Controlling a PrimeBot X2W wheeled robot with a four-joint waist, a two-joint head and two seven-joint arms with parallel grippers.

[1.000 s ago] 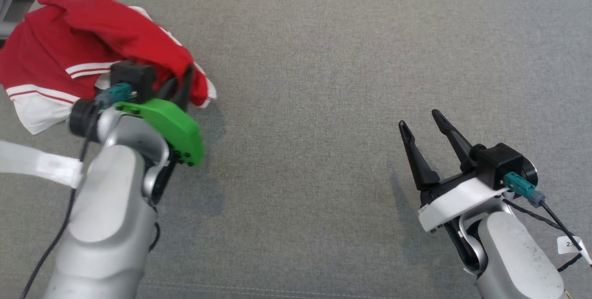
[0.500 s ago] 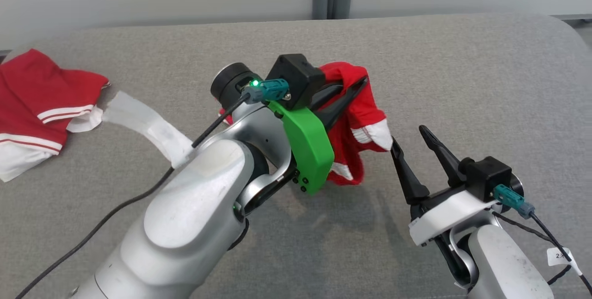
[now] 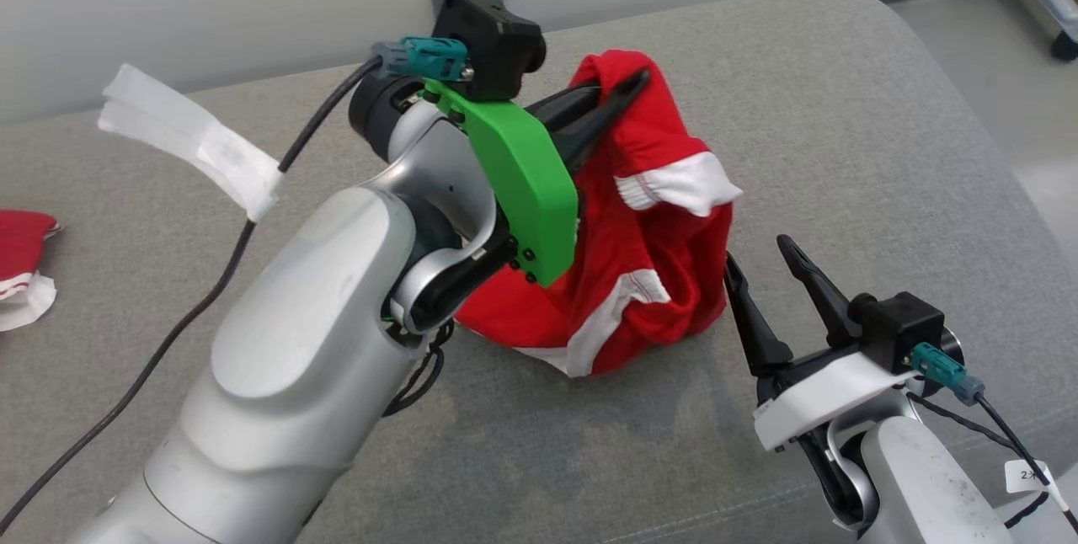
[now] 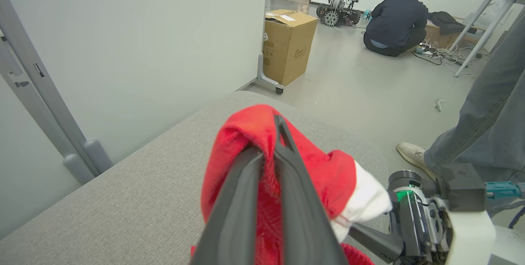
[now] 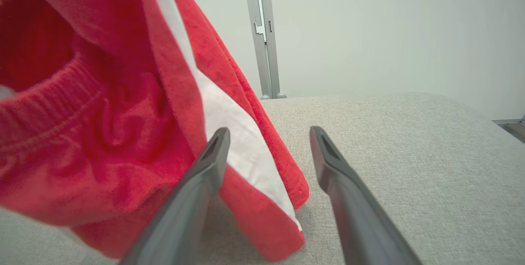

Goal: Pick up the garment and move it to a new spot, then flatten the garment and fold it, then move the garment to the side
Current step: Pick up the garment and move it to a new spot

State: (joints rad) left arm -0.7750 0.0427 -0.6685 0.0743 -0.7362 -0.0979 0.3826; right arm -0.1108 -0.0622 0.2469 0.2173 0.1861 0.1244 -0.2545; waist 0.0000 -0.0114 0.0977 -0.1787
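Observation:
The garment [image 3: 648, 274] is red with white stripes and hangs bunched from my left gripper [image 3: 633, 82], which is shut on its top fold. Its lower end hangs above the grey cushion [image 3: 842, 148]. In the left wrist view the closed fingers [image 4: 287, 199] pinch red cloth of the garment [image 4: 328, 174]. My right gripper [image 3: 755, 253] stands open just right of the garment's lower edge, its left finger close against the cloth. In the right wrist view the garment [image 5: 102, 133] hangs to the left of the open right gripper [image 5: 268, 131], with nothing between the fingers.
Another red and white cloth [image 3: 21, 274] lies at the cushion's far left. The cushion's rounded right end [image 3: 968, 106] drops to the floor. Beyond it stand a cardboard box [image 4: 289, 45], a seated person [image 4: 396, 19] and a person's leg and shoe [image 4: 484, 125].
The head camera has turned right. My left gripper has lifted the garment off the left pile and carried it right and upward, ending beside the right gripper, which stays open.

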